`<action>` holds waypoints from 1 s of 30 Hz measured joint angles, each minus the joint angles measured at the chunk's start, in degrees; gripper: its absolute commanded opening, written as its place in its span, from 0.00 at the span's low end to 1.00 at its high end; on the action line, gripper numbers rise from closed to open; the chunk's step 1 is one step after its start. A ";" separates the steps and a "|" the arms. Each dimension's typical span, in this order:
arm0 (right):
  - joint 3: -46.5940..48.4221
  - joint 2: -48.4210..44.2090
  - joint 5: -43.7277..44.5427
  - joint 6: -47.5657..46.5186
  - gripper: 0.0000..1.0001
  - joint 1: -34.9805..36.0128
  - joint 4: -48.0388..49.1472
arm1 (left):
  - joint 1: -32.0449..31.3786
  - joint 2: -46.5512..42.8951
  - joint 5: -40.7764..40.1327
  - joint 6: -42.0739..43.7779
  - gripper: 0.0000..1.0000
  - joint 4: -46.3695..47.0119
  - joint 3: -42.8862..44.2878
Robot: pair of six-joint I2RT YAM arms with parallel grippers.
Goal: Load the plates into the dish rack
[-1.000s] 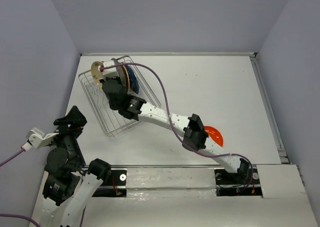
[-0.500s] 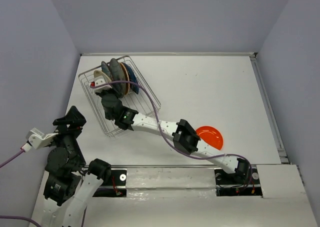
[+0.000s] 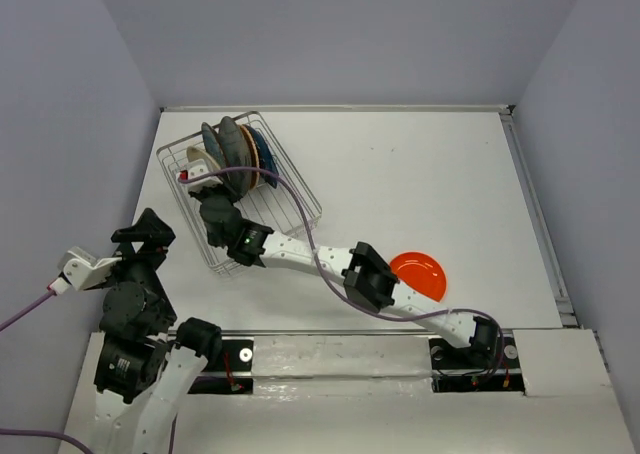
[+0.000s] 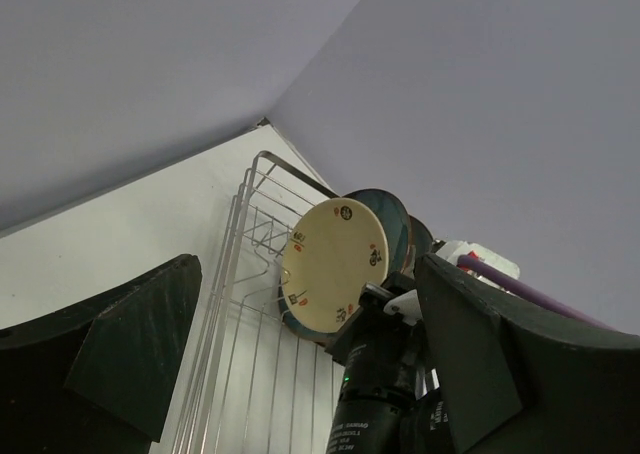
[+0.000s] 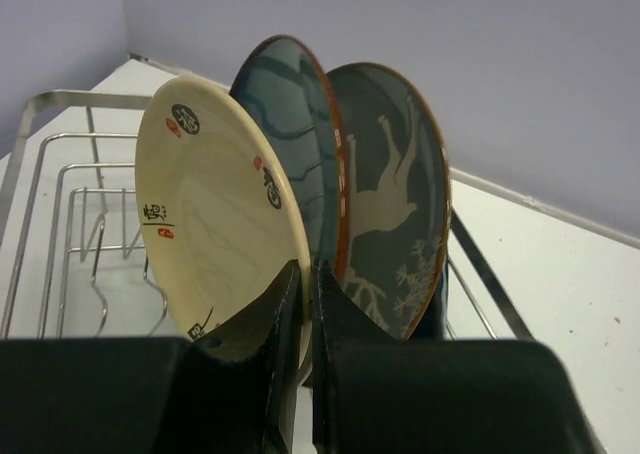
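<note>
Plates [image 3: 232,146] number six: five stand on edge in the wire dish rack [image 3: 300,186] at the table's [image 3: 420,174] far left, namely the cream plate [image 5: 215,224], teal plate [image 5: 290,124], grey patterned plate [image 5: 390,204], tan wooden plate [image 3: 249,150] and navy plate [image 3: 264,154], and one glossy orange-red plate [image 3: 420,271] lies flat, well apart, toward the near right. A second ago the cream plate hung above the rack; now it stands before the teal one, its rim pinched tight in the right gripper [image 5: 307,274], while the left gripper [image 4: 307,274] gapes wide and empty.

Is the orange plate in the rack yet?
No, the orange plate lies flat on the table, well apart from the rack.
</note>
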 measured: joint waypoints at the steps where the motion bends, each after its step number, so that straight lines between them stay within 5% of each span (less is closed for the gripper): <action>1: -0.24 0.28 -0.11 0.44 0.07 0.39 0.00 | 0.28 0.07 0.11 0.02 0.99 0.02 0.00; 5: -3.02 0.31 0.55 2.60 0.15 1.57 -0.15 | 0.85 0.09 0.46 0.22 0.99 0.15 0.00; 8: -4.52 -0.04 1.14 4.92 0.34 2.34 0.68 | 1.11 0.09 0.66 0.42 0.99 0.46 0.00; 12: -8.98 -1.42 -0.70 8.72 0.47 3.06 0.42 | 1.46 0.09 0.92 0.76 0.99 0.83 0.00; 21: -22.58 -6.75 -7.74 22.01 0.53 3.43 -3.37 | 1.81 0.22 1.73 1.51 0.99 1.75 0.00; 30: -29.22 -16.11 -11.67 29.49 0.44 1.46 -4.04 | 2.34 0.31 2.47 1.79 0.99 2.12 -0.04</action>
